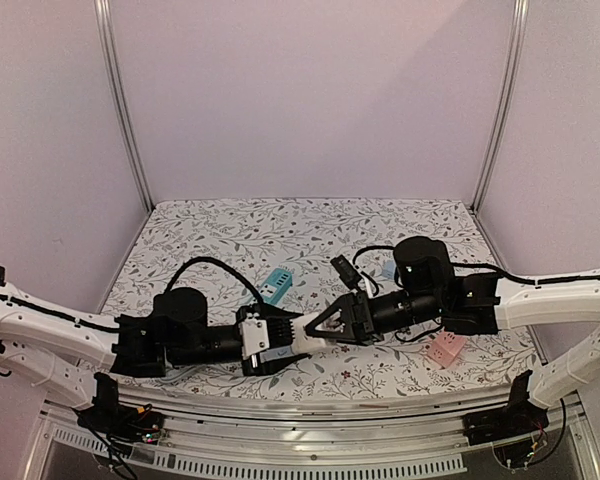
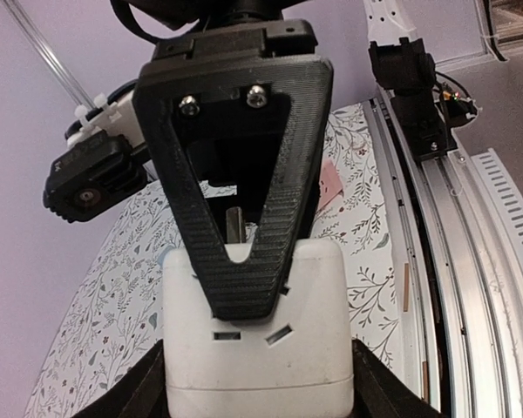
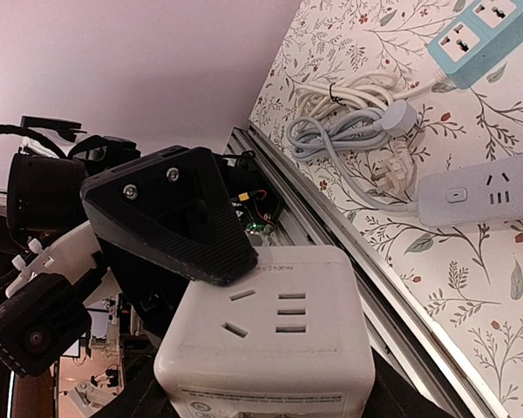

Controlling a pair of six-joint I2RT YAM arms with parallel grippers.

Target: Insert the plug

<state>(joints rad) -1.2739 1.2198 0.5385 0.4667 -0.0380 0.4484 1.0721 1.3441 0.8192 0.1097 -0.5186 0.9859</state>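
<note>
The plug (image 3: 270, 340), a white cube with socket slots, was held in the air over the near edge of the table (image 1: 230, 230), between the two arms. It was pinched at its sides by the left gripper (image 2: 257, 387). The right gripper (image 1: 325, 323) was closed on it too, as far as could be seen: one of its fingers (image 2: 235, 174) lay flat across the slotted face, and the other was hidden. The blue strip (image 1: 275, 285) and the grey strip (image 3: 492, 198) lay on the table, well apart from the plug.

A drop was judged the main risk. Were one grip released before the other was firm, the plug could be lost onto the rails (image 2: 453, 261) below. Were both grips kept tight while either arm moved, the plug could be twisted askew and its pins misaligned with a strip's slots. The pins themselves could not be made out.
</note>
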